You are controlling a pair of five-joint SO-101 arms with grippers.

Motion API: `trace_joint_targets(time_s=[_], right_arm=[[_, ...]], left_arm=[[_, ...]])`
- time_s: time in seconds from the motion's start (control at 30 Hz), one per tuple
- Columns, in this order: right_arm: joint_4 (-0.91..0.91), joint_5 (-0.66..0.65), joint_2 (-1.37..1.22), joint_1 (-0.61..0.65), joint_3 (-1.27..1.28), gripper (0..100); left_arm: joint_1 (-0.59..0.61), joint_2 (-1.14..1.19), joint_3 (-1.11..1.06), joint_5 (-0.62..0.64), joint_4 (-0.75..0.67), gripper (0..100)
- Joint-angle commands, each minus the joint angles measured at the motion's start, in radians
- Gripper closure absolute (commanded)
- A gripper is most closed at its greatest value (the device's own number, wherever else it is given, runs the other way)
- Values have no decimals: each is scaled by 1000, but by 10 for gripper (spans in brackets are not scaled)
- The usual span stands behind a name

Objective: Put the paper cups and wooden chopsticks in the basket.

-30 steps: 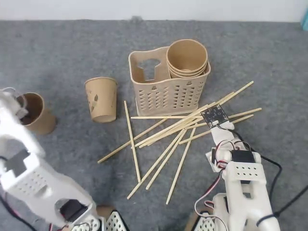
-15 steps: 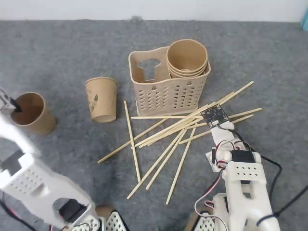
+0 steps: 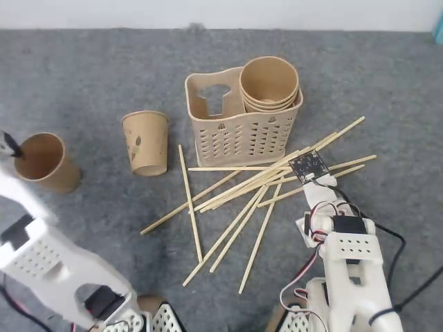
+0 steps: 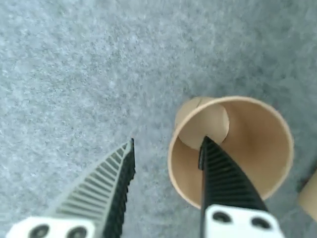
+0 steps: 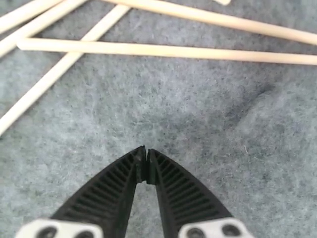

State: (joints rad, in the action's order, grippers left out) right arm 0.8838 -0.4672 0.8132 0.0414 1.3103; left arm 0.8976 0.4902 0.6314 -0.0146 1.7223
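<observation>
1. Brown paper cup [image 3: 43, 162]: my target stands upright on the grey carpet [image 3: 90, 69] at the far left, well apart from the basket [image 3: 239, 138].
2. Over the last second my left arm has risen a little at the cup. It hid part of the rim then; now most of the mouth shows from above.
3. The left gripper [image 4: 168, 143] is spread wide, one finger over the cup and one outside, both above its rim. I judge that closing here wouldn't take it.
4. The right gripper [image 5: 146, 151] hasn't moved: pinched together on nothing, over carpet near the wooden chopsticks [image 3: 242, 190].
5. Left to do: this cup, the second loose cup [image 3: 145, 142] and every chopstick. A stack of cups [image 3: 270, 79] already sits in the basket.
</observation>
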Motion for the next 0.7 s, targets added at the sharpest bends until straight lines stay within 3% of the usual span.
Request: trace_joint_targets(time_s=[0.0,0.17,0.33,0.5,0.67], right_arm=[[4,-8,36,7,-3,991],[5,-3,36,7,-3,991],[5,-3,36,7,-3,991],[4,-2,36,7,-3,991],[1,-2,36,7,-3,991]], left_arm=[[-3,17,-21,-18,21,804],[-6,84,-25,-11,-20,816],[-18,103,-22,12,-17,1000],[-58,91,-12,-66,29,989],[-72,3,-15,-68,32,989]])
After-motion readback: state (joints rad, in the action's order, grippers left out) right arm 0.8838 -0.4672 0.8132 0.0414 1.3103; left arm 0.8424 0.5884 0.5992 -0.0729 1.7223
